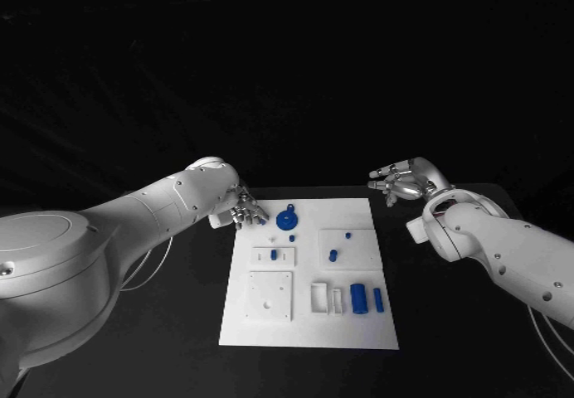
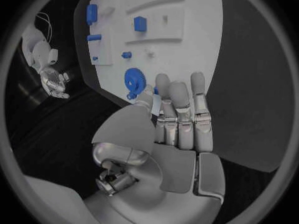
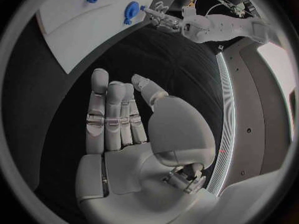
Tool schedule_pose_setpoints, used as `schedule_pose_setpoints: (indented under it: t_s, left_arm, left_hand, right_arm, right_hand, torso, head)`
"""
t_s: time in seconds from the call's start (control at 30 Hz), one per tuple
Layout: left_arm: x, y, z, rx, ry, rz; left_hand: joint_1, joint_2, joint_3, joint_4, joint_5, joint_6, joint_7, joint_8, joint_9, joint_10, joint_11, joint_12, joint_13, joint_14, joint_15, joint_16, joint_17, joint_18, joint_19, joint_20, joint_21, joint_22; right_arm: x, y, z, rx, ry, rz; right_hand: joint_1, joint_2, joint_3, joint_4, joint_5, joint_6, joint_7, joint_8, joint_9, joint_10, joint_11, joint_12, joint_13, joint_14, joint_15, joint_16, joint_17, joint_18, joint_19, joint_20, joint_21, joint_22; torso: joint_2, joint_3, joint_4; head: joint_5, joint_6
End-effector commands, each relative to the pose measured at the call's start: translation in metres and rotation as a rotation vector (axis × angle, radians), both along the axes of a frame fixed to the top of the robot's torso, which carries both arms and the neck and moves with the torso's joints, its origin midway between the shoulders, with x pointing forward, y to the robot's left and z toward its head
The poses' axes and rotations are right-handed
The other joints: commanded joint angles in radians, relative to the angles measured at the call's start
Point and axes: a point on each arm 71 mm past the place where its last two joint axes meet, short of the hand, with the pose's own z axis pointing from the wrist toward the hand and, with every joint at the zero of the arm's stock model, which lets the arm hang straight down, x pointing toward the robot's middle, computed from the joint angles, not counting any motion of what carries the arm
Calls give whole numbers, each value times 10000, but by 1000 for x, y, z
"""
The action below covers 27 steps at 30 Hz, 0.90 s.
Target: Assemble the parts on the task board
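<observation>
I see the flat white task board [image 1: 308,323] mid-table, small blue parts on it; a round blue gear-like disc [image 1: 287,220] lies near my left hand [image 1: 244,212], fingers pressed together, empty, at the board's edge. My right hand [image 1: 403,184] hovers apart, fingers loosely parted, empty.

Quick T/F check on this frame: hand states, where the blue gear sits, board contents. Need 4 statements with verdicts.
1. The left hand holds a blue part. False: it holds nothing, fingers extended at the board's far left corner.
2. The blue gear lies on the task board near the left hand. True.
3. The right hand rests on the task board. False: it is off the board, beyond its far right corner, over the black table.
4. Two blue cylinders lie side by side at the board's near right part. True.
</observation>
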Motion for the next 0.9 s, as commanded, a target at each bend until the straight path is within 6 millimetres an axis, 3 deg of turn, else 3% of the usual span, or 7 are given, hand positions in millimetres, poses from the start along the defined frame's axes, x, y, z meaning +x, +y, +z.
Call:
schedule_pose_setpoints:
  t_s: [0.03, 0.47, 0.6, 0.63, 0.7, 0.83, 0.9]
  left_arm:
    - [-1, -3, -1, -200, 58, -148]
    - [0, -1, 0, -352, -149, -14]
    - [0, 0, 0, -455, -270, 72]
    - [1, 1, 1, -486, -330, 97]
    - [1, 1, 2, -577, -517, 167]
    - [1, 3, 3, -713, -733, 286]
    - [0, 3, 3, -805, -831, 393]
  left_hand:
    - [120, 117, 22, -100, 54, 105, 0, 2, 10, 179, 31, 56, 2, -57, -17, 33, -2, -74, 53, 1, -41, 129]
    - [777, 376, 258, -717, 402, 585, -192, 62, 508, 273, -56, 20, -46, 5, -76, 51, 4, -74, 81, -43, 29, 159]
    - [963, 402, 379, -1049, 1020, 815, -290, 137, 1223, 326, -125, 13, -76, 57, -112, 77, 26, -74, 97, -78, 105, 179]
    - [984, 383, 459, -1199, 1452, 980, -342, 248, 1595, 381, -182, 47, -71, 128, -146, 118, 50, -74, 144, -114, 170, 198]
    - [871, 310, 549, -1340, 1929, 1037, -395, 311, 2053, 416, -246, 159, -52, 251, -167, 163, 84, -74, 215, -148, 272, 206]
    - [473, 248, 938, -1713, 2402, 1075, -422, 145, 3275, 426, -314, 361, -124, 347, -185, 177, 188, -74, 176, -179, 521, 198]
    - [363, 187, 1042, -1813, 2737, 1158, -469, 74, 3513, 437, -316, 435, -151, 418, -203, 188, 217, -69, 185, -186, 614, 198]
  right_arm:
    - [0, 1, 1, -28, -47, 86]
    - [0, 1, 0, -36, -21, 90]
    - [0, 1, 0, -44, -7, 90]
    - [0, 1, 0, -46, -4, 89]
    - [0, 0, 0, -54, 5, 83]
    - [0, -1, 0, -64, 15, 77]
    - [0, -2, 0, -74, 21, 68]
  right_hand:
    - [-75, -30, -6, -16, 35, -67, 2, -30, -1, -4, 9, 34, -10, -40, 17, -33, -11, 81, 134, 29, -43, 139]
    - [-75, -30, -6, -16, 35, -67, 2, -30, -1, -4, 9, 34, -10, -40, 17, -33, -11, 81, 134, 29, -43, 139]
    - [-75, -30, -6, -16, 35, -67, 2, -30, -1, -4, 9, 34, -10, -40, 17, -33, -11, 81, 134, 29, -43, 139]
    - [-75, -30, -6, -16, 35, -67, 2, -30, -1, -4, 9, 34, -10, -40, 17, -33, -11, 81, 134, 29, -43, 139]
    - [-75, -30, -6, -16, 35, -67, 2, -30, -1, -4, 9, 34, -10, -40, 17, -33, -11, 81, 134, 29, -43, 139]
    - [-75, -30, -6, -16, 35, -67, 2, -30, -1, -4, 9, 34, -10, -40, 17, -33, -11, 81, 134, 29, -43, 139]
    - [-75, -30, -6, -16, 35, -67, 2, -30, -1, -4, 9, 34, -10, -40, 17, -33, -11, 81, 134, 29, -43, 139]
  torso:
    - [-3, -6, 6]
    - [-11, -9, 16]
    - [-16, -10, 20]
    - [-21, -11, 24]
    - [-31, -6, 35]
    - [-40, -4, 34]
    - [-55, -6, 50]
  head:
    - [-12, -5]
    - [-14, -8]
    - [-13, -15]
    - [-8, -17]
    - [4, -15]
    - [27, -9]
    - [33, -31]
